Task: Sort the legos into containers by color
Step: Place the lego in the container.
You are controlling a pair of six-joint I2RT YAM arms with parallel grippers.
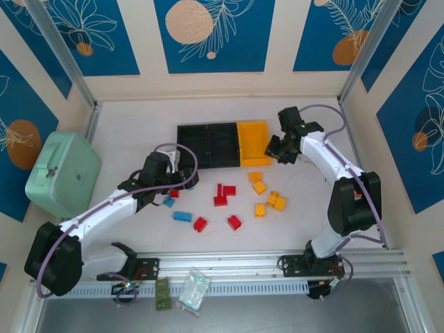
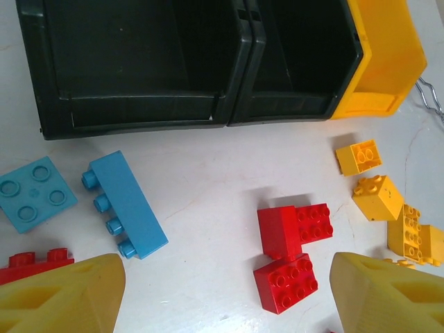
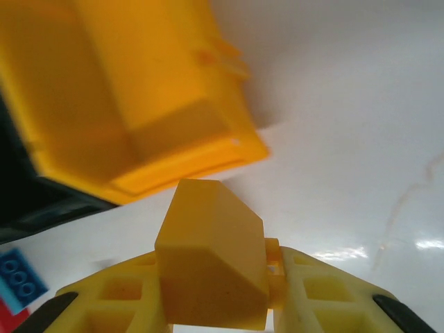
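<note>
**Right jaws.** Clenched on one yellow-orange brick (image 3: 211,257), which sits skewed in the grip with a corner uppermost. In the right wrist view the yellow bin (image 3: 139,104) lies at upper left. The brick hangs below the bin's near corner, over bare table (image 3: 347,139) and not over the opening. In the top view these jaws stand at the right-hand edge of the yellow bin (image 1: 253,142), centre right of the frame.

**Left jaws.** Released and empty, spread across the lower corners of the left wrist view. Below them lie loose legos:
- red bricks (image 2: 281,232), three of them touching, at lower centre
- a blue brick (image 2: 125,205) and a blue plate (image 2: 31,193) at left
- orange bricks (image 2: 378,195) at right

The black bins (image 2: 139,62) run across the top of that view, and no brick is visible inside them.

**Risks, as judged.**
- If the right jaws release here, the brick likely lands on the table or strikes the bin wall, because the brick is short of the opening.
- The skewed hold offers little contact, so a jolt in transit could twist the brick free.
- If the left jaws close on the red bricks, they may catch two at once or knock a neighbour aside, because the three touch.
</note>
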